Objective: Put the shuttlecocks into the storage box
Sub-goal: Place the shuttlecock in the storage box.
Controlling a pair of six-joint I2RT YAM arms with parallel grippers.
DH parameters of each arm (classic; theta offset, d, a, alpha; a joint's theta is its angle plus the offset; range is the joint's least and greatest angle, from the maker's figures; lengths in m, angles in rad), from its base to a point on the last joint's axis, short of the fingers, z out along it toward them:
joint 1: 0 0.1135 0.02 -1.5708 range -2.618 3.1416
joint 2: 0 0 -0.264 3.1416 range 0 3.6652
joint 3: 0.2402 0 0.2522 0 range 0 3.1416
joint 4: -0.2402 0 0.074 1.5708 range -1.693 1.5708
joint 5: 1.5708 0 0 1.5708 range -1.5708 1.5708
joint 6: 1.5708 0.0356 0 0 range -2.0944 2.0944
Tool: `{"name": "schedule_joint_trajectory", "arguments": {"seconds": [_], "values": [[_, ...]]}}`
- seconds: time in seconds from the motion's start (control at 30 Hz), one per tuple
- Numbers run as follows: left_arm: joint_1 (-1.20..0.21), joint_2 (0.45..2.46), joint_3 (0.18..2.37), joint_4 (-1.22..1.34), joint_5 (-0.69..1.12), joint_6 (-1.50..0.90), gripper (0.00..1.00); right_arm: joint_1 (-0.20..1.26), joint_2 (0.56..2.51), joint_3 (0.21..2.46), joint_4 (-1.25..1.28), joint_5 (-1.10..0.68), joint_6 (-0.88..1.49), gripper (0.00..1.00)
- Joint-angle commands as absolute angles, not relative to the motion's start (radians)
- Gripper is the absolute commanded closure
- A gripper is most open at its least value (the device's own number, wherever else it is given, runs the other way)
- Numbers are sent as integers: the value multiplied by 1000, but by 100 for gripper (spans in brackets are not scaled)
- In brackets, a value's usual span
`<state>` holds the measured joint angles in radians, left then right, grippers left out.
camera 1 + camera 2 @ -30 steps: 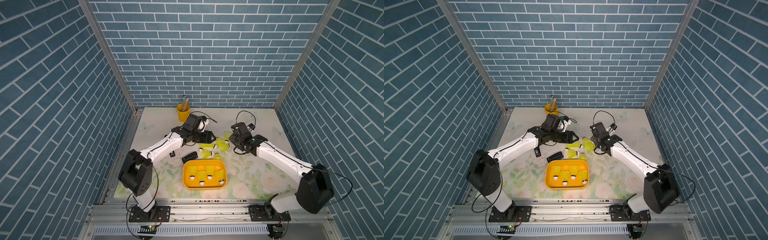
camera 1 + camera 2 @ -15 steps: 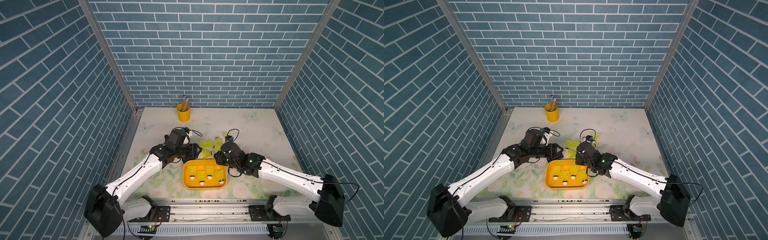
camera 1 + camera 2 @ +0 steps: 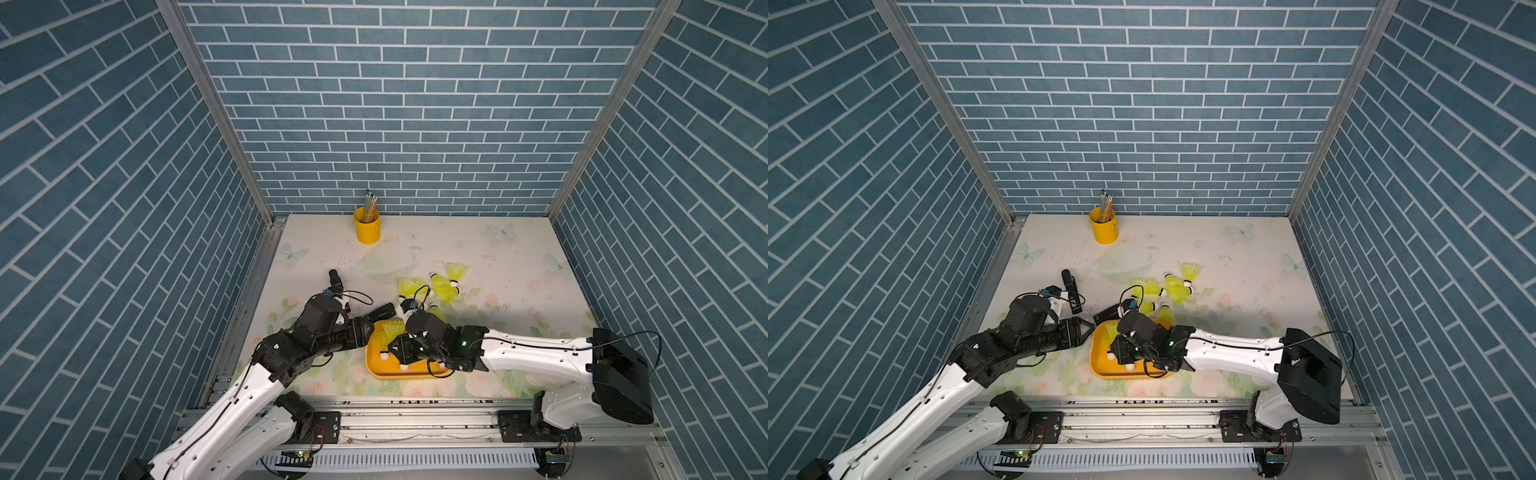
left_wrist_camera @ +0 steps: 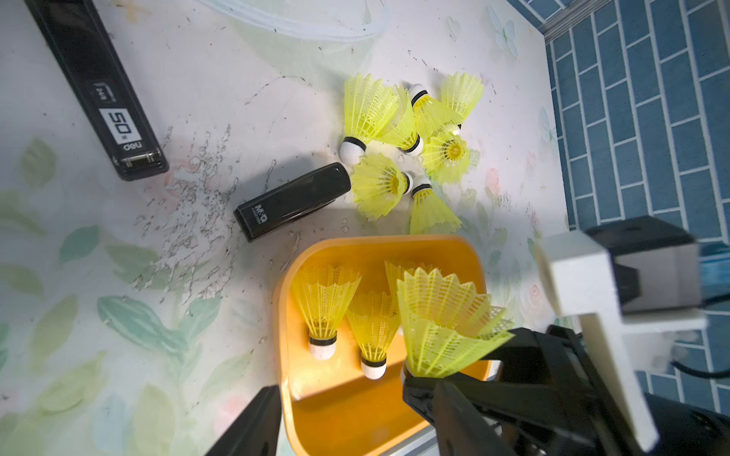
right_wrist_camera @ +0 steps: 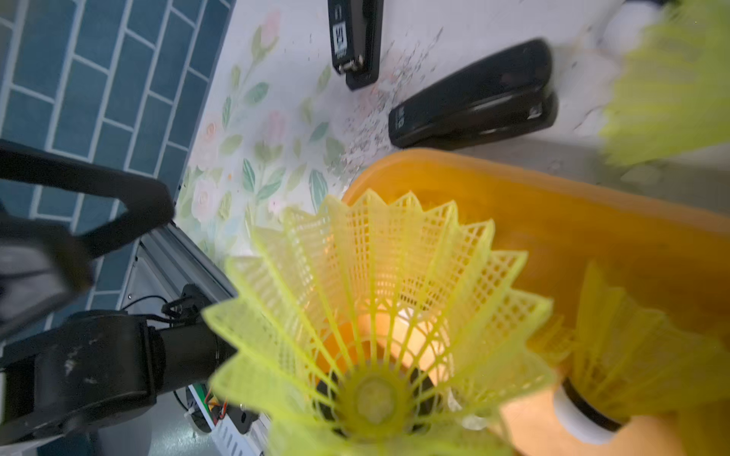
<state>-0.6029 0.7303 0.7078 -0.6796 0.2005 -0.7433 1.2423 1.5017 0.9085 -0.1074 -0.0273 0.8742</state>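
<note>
Left wrist view: right claw (image 4: 411, 374) clamped a shuttlecock (image 4: 442, 323) over the storage box (image 4: 283, 316); in a top view, lower centre, left claw (image 3: 1087, 328) was part open, empty.

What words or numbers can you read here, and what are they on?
"50": white label on the long black stapler.
"deli": same label.
"M&G": short black stapler; the tiny print under it is unreadable.
Right wrist view: both staplers' labels are too blurred.
</note>
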Motion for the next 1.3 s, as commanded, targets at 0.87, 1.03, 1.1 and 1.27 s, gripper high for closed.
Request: {"name": "schedule_joint_trajectory", "arguments": {"seconds": [0.87,1.03,1.1,1.27], "values": [[-606,615,597,-804,292,-767,36,1281,1673,968,-83,-164,891,82],[-606,604,592,-851,303,-756,37,1278,1687,968,-89,-167,906,82],[-606,598,585,-865,315,-753,37,1277,1690,969,-89,-167,908,82],[-606,577,559,-851,377,-740,37,1274,1696,973,-97,-166,911,80]]}}
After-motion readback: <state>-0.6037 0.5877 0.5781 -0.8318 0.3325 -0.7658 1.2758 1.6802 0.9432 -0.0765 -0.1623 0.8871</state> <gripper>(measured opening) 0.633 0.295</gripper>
